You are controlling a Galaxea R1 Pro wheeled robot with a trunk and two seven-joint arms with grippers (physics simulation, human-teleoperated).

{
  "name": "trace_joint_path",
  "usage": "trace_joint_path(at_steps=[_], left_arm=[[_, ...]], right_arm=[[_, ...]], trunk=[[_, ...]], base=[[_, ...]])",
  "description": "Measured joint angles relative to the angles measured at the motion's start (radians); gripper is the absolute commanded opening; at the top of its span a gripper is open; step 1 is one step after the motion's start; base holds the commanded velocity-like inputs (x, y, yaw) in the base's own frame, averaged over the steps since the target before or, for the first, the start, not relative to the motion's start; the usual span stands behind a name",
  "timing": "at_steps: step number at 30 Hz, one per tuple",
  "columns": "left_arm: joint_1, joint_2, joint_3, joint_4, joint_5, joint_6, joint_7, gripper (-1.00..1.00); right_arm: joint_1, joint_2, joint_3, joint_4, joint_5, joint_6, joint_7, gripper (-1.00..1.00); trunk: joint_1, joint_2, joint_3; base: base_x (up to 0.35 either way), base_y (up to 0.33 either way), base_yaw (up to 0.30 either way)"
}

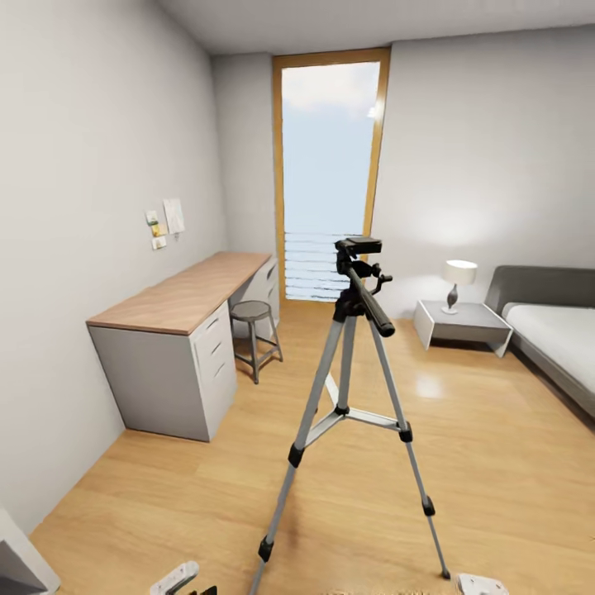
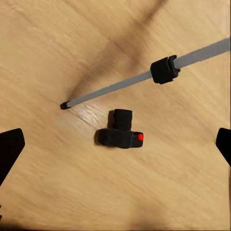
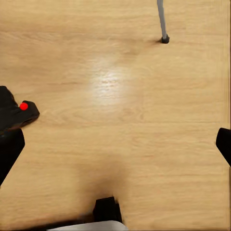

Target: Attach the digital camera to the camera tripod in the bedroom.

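Digital camera [image 2: 121,131] lies on the floor [image 2: 57,192], centred between the left pincer [image 2: 115,144] fingers, which stand apart. The right pincer [image 3: 115,144], also spread and empty, has it off beside one finger. Left arm is nearer.

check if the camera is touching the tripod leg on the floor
Apart. The left wrist view shows the digital camera lying on the wood floor with a strip of bare floor between it and the camera tripod leg.

No readable text, brand or number appears anywhere. The small papers [image 1: 165,221] pinned on the wall at the frame's left are too blurred to read.
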Motion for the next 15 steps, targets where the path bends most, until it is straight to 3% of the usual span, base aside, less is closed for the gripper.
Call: trace_joint_path(at_steps=[1,4,8,9,10,11,12,15], left_arm=[[0.0,0.0,0.0,0.0,0.0,0.0,0.0,1.0],[0.0,0.006,-0.102,-0.043,0.004,0.04,0.0,1.0],[-0.007,0.01,-0.221,-0.071,-0.004,0.12,0.007,1.0],[-0.007,0.01,-0.222,-0.071,-0.005,0.121,0.007,1.0],[-0.011,0.009,-0.249,-0.077,-0.013,0.137,0.015,1.0],[-0.024,0.006,-0.302,-0.085,-0.047,0.163,0.045,1.0],[-0.033,0.004,-0.326,-0.087,-0.067,0.175,0.064,1.0],[-0.05,0.001,-0.364,-0.089,-0.096,0.2,0.101,1.0]], right_arm=[[0.0,0.0,0.0,-0.001,0.0,0.001,0.0,1.0],[-0.005,-0.001,-0.038,-0.079,0.0,0.087,0.0,1.0],[-0.007,0.003,-0.084,-0.147,0.0,0.148,0.0,1.0],[-0.007,0.003,-0.084,-0.147,-0.001,0.148,0.0,1.0],[-0.008,0.004,-0.091,-0.16,-0.001,0.157,0.0,1.0],[-0.011,0.005,-0.102,-0.185,0.0,0.172,0.0,1.0],[-0.012,0.006,-0.106,-0.199,-0.001,0.181,-0.001,1.0],[-0.017,0.006,-0.111,-0.225,-0.001,0.204,0.0,1.0]], trunk=[[0.0,0.0,0.0],[0.0,0.0,0.0],[0.0,0.0,0.0],[0.0,0.0,0.0],[0.0,0.0,0.0],[0.0,0.0,0.0],[0.0,0.0,0.0],[0.0,0.0,0.0]], base=[[-0.005,0.022,-0.268],[-0.003,0.014,-0.268],[-0.002,0.007,-0.268],[-0.001,0.005,-0.268],[-0.001,0.003,-0.268],[-0.001,0.002,-0.268],[0.0,0.002,-0.268],[0.0,0.002,-0.268]])
